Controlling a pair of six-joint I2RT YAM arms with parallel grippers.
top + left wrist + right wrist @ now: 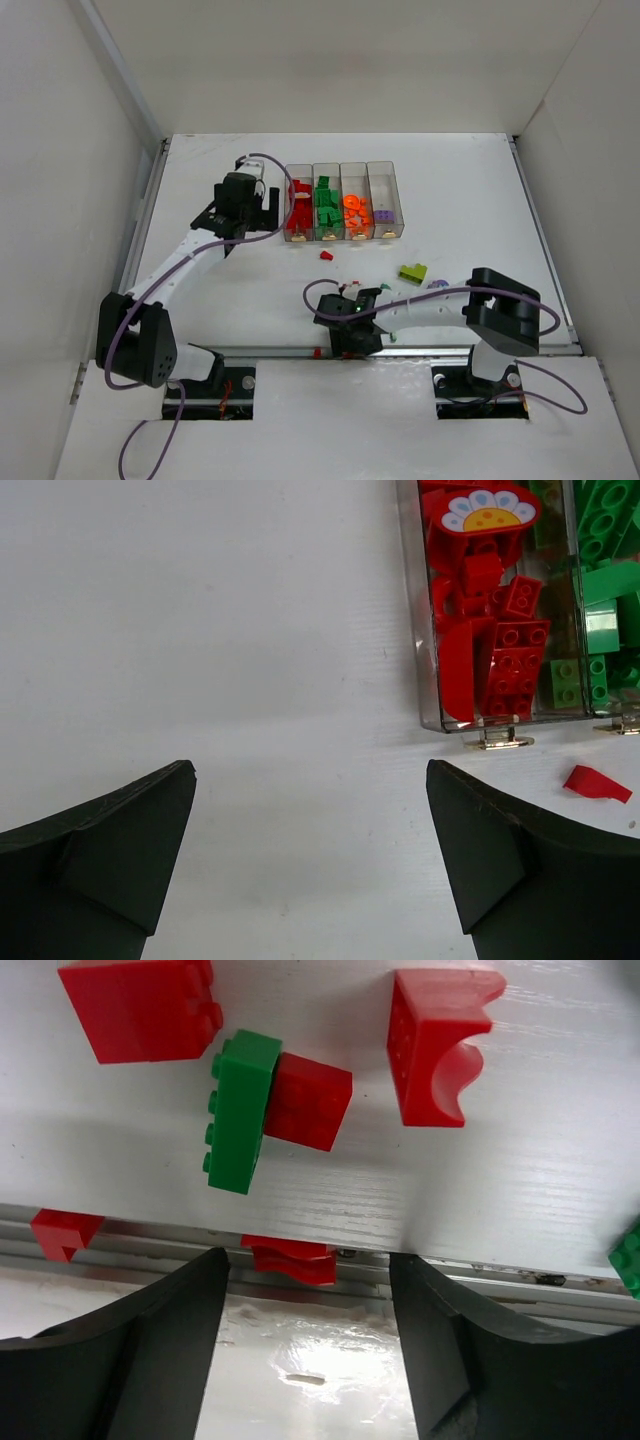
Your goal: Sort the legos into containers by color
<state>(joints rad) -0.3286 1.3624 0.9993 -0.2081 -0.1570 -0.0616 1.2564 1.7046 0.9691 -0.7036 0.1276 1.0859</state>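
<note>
Since my right pincer (310, 1295) is sitting partly open with nothing in it, what matters is the small red piece (290, 1260) right off my fingertips, down in the metal rail (500, 1285). Its long side runs finger to finger and fits inside my gap, so I reckon a straight drop and squeeze would catch its ends.

Just beyond it is a green plate (240, 1110) stuck to a red brick (310, 1100), and further out a red arch piece (440, 1045).

My left pincer (310, 770) is wide open and empty by the red bin (422, 630), so the right one's way nearer.

Only the top view shows all the bins (380, 180), well apart from my right pincer across the table, while my wrist mostly covers these rail bits there.
</note>
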